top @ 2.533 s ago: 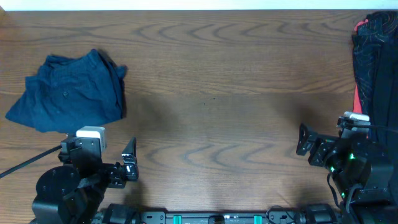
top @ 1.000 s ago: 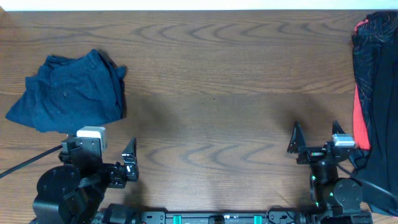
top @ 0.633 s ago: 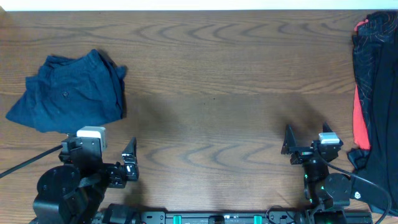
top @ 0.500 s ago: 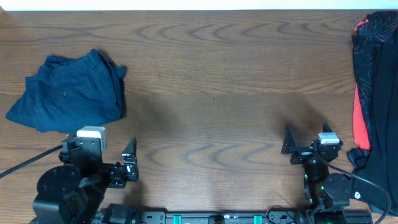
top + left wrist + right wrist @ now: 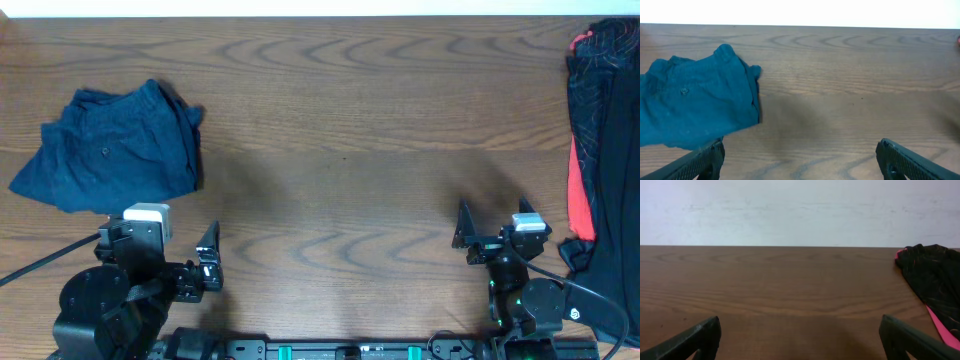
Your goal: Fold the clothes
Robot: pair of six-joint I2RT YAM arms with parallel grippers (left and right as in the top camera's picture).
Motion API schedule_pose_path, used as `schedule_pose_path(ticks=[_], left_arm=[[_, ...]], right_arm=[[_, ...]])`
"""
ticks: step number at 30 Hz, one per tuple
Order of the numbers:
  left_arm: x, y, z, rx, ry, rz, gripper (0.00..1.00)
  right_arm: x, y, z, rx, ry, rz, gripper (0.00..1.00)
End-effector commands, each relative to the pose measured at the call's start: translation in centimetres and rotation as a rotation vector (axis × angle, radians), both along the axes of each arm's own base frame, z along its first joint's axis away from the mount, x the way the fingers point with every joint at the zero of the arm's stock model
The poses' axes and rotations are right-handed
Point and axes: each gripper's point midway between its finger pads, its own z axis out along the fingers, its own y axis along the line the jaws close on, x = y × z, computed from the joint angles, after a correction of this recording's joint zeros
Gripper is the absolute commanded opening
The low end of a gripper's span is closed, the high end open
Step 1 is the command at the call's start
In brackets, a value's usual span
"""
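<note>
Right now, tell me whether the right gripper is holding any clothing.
No: the right gripper is open over bare table, and the black and pink garment lies apart to its right.

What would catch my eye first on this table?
Probably the dark blue shorts, lying rumpled on the far left of the wooden table. Next, a black and pink garment heaped at the right edge. The left hand and right hand sit open and empty at the near side.

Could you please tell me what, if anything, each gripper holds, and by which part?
Nothing is held: left gripper and right gripper are open, empty; the navy blue denim-like shorts lie untouched.
</note>
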Motion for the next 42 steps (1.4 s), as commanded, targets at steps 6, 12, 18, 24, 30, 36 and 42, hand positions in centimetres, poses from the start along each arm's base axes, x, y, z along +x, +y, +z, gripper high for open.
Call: schedule_pose_path(ticks=[6, 12, 18, 24, 30, 36, 42], left_arm=[[0.0, 0.2, -0.1, 0.009, -0.003, 0.011, 0.98], [-0.7, 1.7, -0.4, 0.077, -0.012, 0.056, 0.98], [-2.1, 3.0, -4.6, 0.115, 0.026, 0.111, 0.98], [-0.7, 3.4, -10.8, 0.113, -0.032, 0.137, 0.98], [2.6, 3.2, -13.8, 0.099, -0.166, 0.145, 0.98], [5.7, 3.1, -14.2, 0.081, -0.322, 0.153, 0.98], [7.0, 3.1, -14.8, 0.07, -0.417, 0.158, 0.98]], right_arm=[[0.0, -0.3, 0.0, -0.013, -0.001, -0.009, 0.99], [0.0, -0.3, 0.0, -0.013, -0.001, -0.009, 0.99], [0.0, -0.3, 0.0, -0.013, -0.001, -0.008, 0.99], [0.0, -0.3, 0.0, -0.013, -0.001, -0.009, 0.99], [0.0, -0.3, 0.0, -0.013, -0.001, -0.009, 0.99], [0.0, -0.3, 0.0, -0.013, -0.001, -0.008, 0.99], [0.0, -0.3, 0.0, -0.013, -0.001, -0.008, 0.99]])
